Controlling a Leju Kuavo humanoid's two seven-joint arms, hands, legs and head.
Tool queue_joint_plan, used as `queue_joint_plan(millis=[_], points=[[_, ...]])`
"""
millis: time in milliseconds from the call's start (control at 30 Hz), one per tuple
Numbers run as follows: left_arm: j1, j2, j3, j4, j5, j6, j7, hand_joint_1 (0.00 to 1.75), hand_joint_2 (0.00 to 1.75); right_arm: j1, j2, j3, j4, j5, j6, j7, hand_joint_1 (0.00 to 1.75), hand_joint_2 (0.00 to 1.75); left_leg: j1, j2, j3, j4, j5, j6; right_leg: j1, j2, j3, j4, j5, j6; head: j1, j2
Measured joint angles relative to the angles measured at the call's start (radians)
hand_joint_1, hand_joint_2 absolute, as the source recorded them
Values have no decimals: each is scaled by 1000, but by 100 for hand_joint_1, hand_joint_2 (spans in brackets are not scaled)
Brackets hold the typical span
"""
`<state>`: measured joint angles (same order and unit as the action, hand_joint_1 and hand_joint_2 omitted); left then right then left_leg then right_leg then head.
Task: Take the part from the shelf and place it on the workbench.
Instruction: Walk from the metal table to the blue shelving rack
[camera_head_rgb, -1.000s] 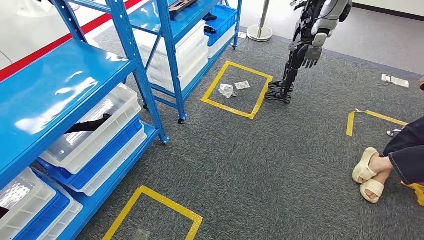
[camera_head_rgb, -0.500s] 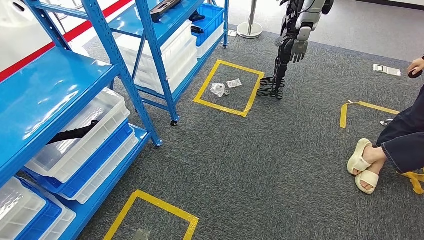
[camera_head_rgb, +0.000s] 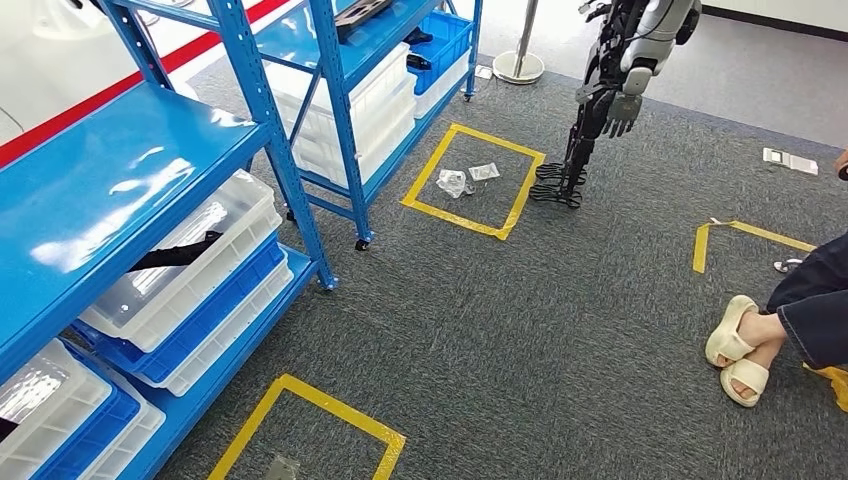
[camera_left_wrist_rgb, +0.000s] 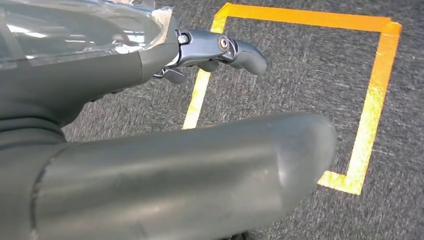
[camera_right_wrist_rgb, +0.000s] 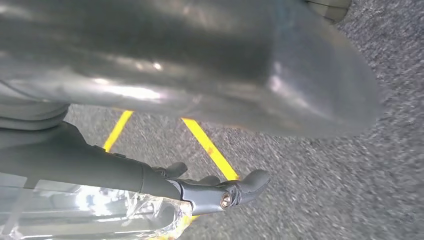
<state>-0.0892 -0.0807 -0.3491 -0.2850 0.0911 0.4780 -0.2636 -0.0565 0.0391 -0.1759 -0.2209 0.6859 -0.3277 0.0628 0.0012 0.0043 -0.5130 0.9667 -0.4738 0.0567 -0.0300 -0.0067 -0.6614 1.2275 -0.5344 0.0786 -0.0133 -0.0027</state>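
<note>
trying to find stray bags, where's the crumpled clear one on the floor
In the head view the crumpled clear bag lies on the carpet inside the far yellow tape square, right of the blue shelf.

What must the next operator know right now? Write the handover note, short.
Left hand: fingers stretched over carpet, clear film along them; whether it holds anything is unclear.
Right hand: the same, unclear.
A black part sticks out of a clear bin on the blue shelf, left of the robot.
Done or left: unsettled; these views fit heading to fetch or carrying a bagged part. Check both hands.
</note>
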Motion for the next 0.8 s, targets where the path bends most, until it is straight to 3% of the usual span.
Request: queue_joint_plan(millis=[33, 67, 133, 233, 300, 400, 467, 533, 600, 667, 767, 800], points=[[0, 0, 0, 0, 0, 0, 0, 0, 0, 0, -1, 0, 0, 0, 0, 0, 0, 0, 2, -9, 0, 3, -2, -3, -2, 3, 29, -63, 27, 9, 0, 0], [0, 0, 0, 0, 0, 0, 0, 0, 0, -1, -1, 0, 0, 0, 0, -1, 0, 0, 1, -18, -3, 11, -7, -10, -3, 12, 60, -125, 47, 10, 1, 0], [-1, 0, 0, 0, -1, 0, 0, 0, 0, -3, -1, 0, 0, 0, 0, -1, 0, 0, 0, -32, -11, 25, -14, -24, -2, 24, 97, -204, 68, -1, 2, 0], [-1, 1, 0, 0, -3, 0, 1, 0, 0, -6, 0, 0, 0, 0, 0, -2, 0, 0, 3, -40, -19, 29, -16, -38, -1, 19, 101, -214, 69, -26, 1, 0], [-1, 2, 0, 0, -4, 0, 1, 0, 0, -7, -1, 0, 0, 0, -1, -2, 0, 0, 7, -29, -35, 68, -43, -47, -5, 10, 101, -216, 71, -41, -2, 0], [-2, 2, 0, 0, -4, 0, 2, 0, 0, -6, 0, 0, 0, 0, -1, -3, 0, 0, 10, -14, -117, 234, -127, -58, -2, -7, 100, -217, 69, -55, -6, 0], [0, 2, 0, 0, -4, 0, 3, 0, 0, -6, 0, 0, 0, 0, -1, -4, 0, 0, 11, -11, -158, 307, -141, -61, -1, -23, 101, -217, 68, -56, -6, 0], [0, 2, 0, 0, -4, 0, 3, 0, 0, -7, 0, 0, 0, 0, -1, -4, 0, 0, 11, -2, -137, 254, -93, -58, -1, -38, 102, -216, 67, -56, -6, 0], [-2, 3, 0, 0, -4, 0, 3, 0, 0, -9, 0, 0, 0, 1, -1, -4, 0, 0, 8, 37, -73, 123, -34, -52, 3, -52, 106, -216, 66, -54, -6, 0], [-7, 3, 0, 0, -4, 0, 4, 0, 0, -10, 1, 0, 0, 2, -1, -4, 0, 0, 1, 63, -39, 46, -11, -43, 9, -67, 108, -216, 64, -46, -4, 0], [-8, 4, 0, 0, -5, 0, 4, 0, 0, -12, 1, 0, 0, 3, -1, -4, 0, 0, -7, 38, -44, 37, -6, -26, 9, -90, 112, -220, 64, -30, -1, 0], [-7, 4, 0, 0, -5, 0, 5, 0, 0, -13, 0, 0, -1, 3, -1, -4, 0, 0, -7, 30, -42, 32, -1, -19, 7, -86, 111, -216, 60, -24, 0, 0]])
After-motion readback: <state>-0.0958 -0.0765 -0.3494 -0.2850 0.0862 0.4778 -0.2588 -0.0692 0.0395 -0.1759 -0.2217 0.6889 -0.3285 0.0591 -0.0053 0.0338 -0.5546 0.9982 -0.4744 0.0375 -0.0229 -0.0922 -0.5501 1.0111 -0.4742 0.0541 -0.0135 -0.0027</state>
